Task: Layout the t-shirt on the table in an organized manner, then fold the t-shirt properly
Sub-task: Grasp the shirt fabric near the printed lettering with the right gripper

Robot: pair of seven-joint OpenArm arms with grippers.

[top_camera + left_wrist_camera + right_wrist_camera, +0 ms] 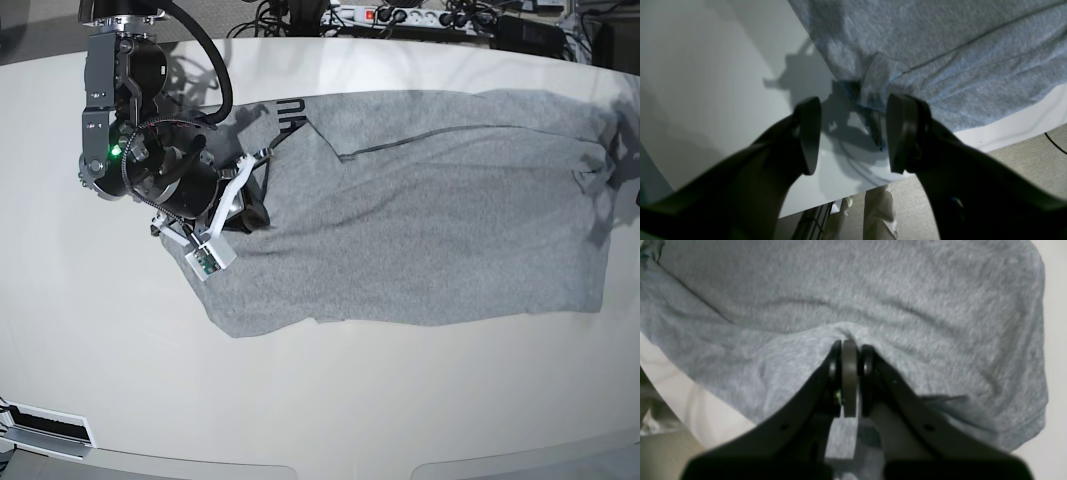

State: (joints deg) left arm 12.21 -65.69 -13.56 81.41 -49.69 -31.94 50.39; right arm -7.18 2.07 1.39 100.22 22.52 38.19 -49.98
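The grey t-shirt [440, 220] lies spread lengthwise across the off-white table [300, 400], with a strip of black lettering [290, 115] showing at a turned-over edge near its left end. My right gripper [255, 208] is well above the table at that left end. In the right wrist view it [849, 350] is shut, with a ridge of the t-shirt [873, 290] bunched at its tips. In the left wrist view my left gripper [853, 136] is open well above the table [706, 83]. A folded corner of the t-shirt [940, 50] lies between and just beyond its fingers [810, 133].
Power strips and cables [400, 15] run along the table's far edge. The table's near edge and the carpeted floor [1007, 166] show close behind my left gripper, with a black cable [1053, 143] on the floor. A slotted fitting [45, 425] sits at the front left corner.
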